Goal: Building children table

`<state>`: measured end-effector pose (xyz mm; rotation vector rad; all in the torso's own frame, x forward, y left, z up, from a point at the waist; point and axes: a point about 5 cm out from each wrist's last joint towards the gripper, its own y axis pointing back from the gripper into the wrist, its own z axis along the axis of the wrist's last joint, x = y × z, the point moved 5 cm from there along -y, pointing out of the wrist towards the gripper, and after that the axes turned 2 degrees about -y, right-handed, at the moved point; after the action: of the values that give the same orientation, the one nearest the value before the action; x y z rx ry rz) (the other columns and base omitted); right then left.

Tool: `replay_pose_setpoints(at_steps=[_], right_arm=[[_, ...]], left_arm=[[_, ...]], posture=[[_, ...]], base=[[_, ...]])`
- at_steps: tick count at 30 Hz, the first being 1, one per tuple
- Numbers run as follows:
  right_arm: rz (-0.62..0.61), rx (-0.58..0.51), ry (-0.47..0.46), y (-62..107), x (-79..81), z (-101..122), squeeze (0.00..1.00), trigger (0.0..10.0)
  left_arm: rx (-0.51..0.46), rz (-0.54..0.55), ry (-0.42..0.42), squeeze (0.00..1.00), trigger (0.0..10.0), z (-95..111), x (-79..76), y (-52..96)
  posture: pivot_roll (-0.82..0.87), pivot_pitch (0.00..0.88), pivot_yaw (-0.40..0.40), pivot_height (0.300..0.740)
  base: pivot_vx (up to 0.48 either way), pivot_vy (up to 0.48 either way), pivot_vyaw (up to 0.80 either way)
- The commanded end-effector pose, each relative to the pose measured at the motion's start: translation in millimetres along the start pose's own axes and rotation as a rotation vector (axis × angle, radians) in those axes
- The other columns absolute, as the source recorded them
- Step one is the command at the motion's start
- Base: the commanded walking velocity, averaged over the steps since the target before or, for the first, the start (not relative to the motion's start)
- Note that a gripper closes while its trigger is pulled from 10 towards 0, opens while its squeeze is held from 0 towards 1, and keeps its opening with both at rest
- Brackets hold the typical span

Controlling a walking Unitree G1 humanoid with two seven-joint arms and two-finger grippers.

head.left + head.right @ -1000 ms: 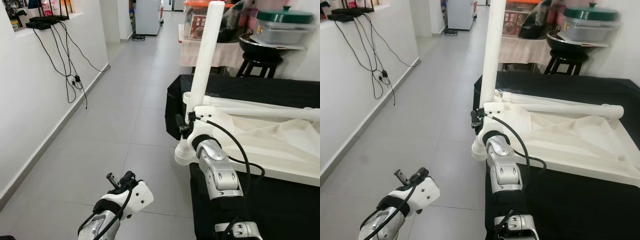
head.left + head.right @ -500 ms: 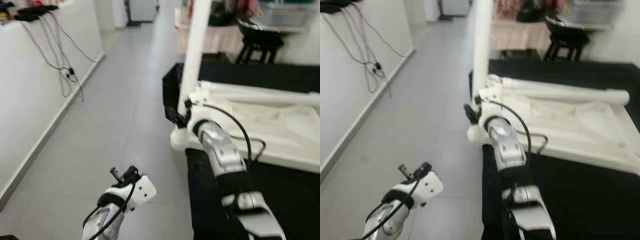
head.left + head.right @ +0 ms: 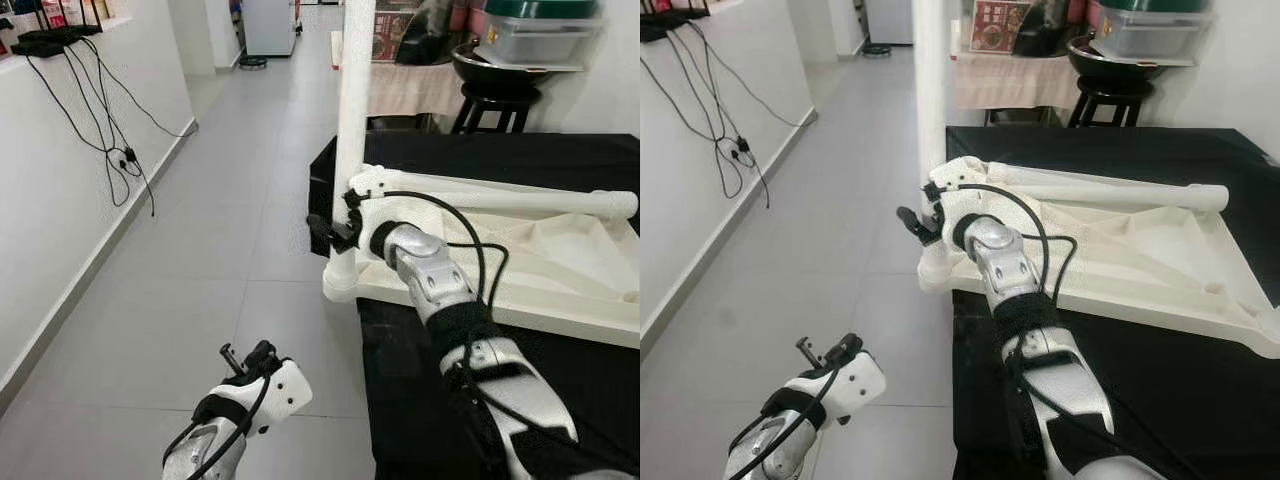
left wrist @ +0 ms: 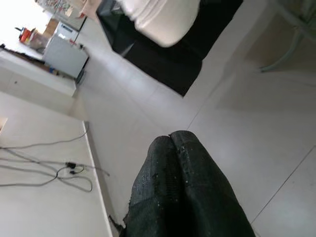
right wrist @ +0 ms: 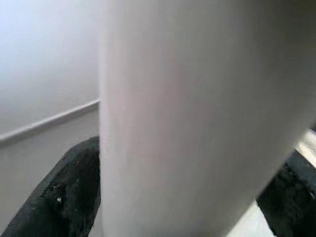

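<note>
Black fingers point(image 5: 74, 192) of the right gripper point(image 3: 335, 232) sit on either side of a white table leg point(image 3: 352, 120), clamping it low down, just above the corner socket point(image 3: 341, 280) where the leg meets the upturned white tabletop point(image 3: 560, 270); in the right wrist view the leg passes between the two dark pads at very close range. The leg stands upright at the tabletop's near-left corner and runs up out of the head views. A second white leg point(image 3: 1120, 192) lies flat along the far edge of the tabletop. The tabletop rests underside up on a surface draped in black cloth point(image 3: 560, 400), its socketed corner jutting past the cloth's edge over the grey tiled floor point(image 3: 200, 260). The silver right arm point(image 3: 440, 300) reaches forward across the cloth, a black cable looping over its wrist. The left gripper point(image 3: 245, 357) hangs low over the floor, well apart from the table, and the left wrist view shows its fingers point(image 4: 182, 182) pressed together with nothing between them. Beyond, a white wall point(image 3: 70, 200) on the left carries dangling black cables point(image 3: 120, 140), and a black stool point(image 3: 490, 105) stands behind the cloth with a dark pan on it.
</note>
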<state>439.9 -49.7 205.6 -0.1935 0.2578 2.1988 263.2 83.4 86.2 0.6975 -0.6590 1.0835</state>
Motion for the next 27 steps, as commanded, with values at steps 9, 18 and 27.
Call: replay_pose_setpoints(at_steps=[9, 18, 27], right_arm=[[0.102, 0.031, 0.063, -10.6, 17.6, -1.5, 0.79, 10.0], [0.111, 0.034, 0.053, -12.9, 20.7, -3.6, 0.74, 10.0], [0.098, 0.031, 0.021, -11.0, 18.9, -9.1, 0.73, 10.0]], left_arm=[[0.002, -0.003, -0.003, 0.00, 10.0, 2.5, -3.2, 3.5], [-0.002, -0.001, -0.004, 0.00, 10.0, 6.0, -4.5, 7.3], [-0.001, -0.001, -0.004, 0.00, 10.0, 4.9, -3.6, 6.8]], posture=[[0.11, 0.037, -0.027, 0.740], [0.11, 0.050, -0.025, 0.740], [0.09, 0.046, -0.017, 0.740]], base=[[0.000, 0.000, 0.00], [0.000, 0.000, 0.00], [0.000, 0.000, 0.00]])
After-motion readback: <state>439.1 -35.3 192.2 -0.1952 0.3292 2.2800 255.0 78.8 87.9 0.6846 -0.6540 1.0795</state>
